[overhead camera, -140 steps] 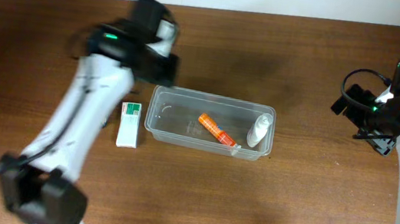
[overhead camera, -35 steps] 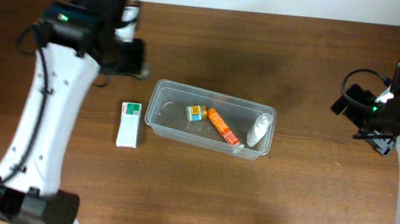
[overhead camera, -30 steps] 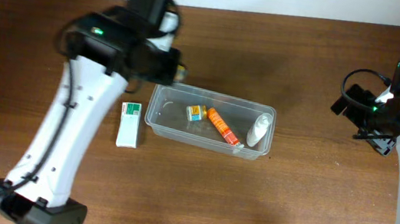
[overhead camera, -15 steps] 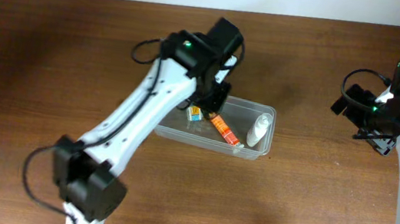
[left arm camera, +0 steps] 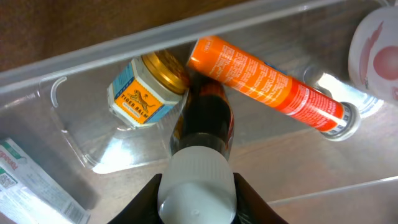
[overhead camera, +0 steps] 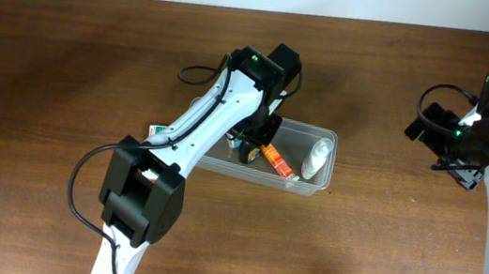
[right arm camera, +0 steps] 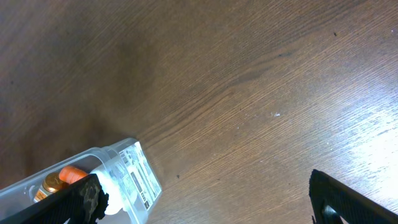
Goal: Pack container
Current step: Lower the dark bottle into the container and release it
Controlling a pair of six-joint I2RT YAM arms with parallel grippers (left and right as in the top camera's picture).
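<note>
Swung in from the table's 10 o'clock side over the last second, the left arm now stretches across the clear, rectangular plastic container [overhead camera: 321, 133], which has stayed at the middle of the brown wooden table [overhead camera: 371, 258]. The left gripper [left arm camera: 197, 202] is opening around the white cap of a dark brown bottle [left arm camera: 202, 118], its 2 fingers [left arm camera: 149, 196] at the cap's sides. The bottle is upright inside the container; whether its base touches the floor cannot be told.

Seen from the left wrist, a small jar with a gold lid and blue-and-orange label [left arm camera: 146, 90] lies at the bottle's 10 o'clock, touching it. An orange plastic tube [left arm camera: 267, 84] runs off from its 1 o'clock. A white plastic bottle [overhead camera: 317, 158] stands at the container's 3 o'clock end. A green-and-white cardboard box [left arm camera: 31, 180] lies on the table beside the container's 9 o'clock end.

The right gripper [right arm camera: 205, 193] hangs at the table's 3 o'clock edge, well apart from the container, jaws spread wide and holding nothing.
</note>
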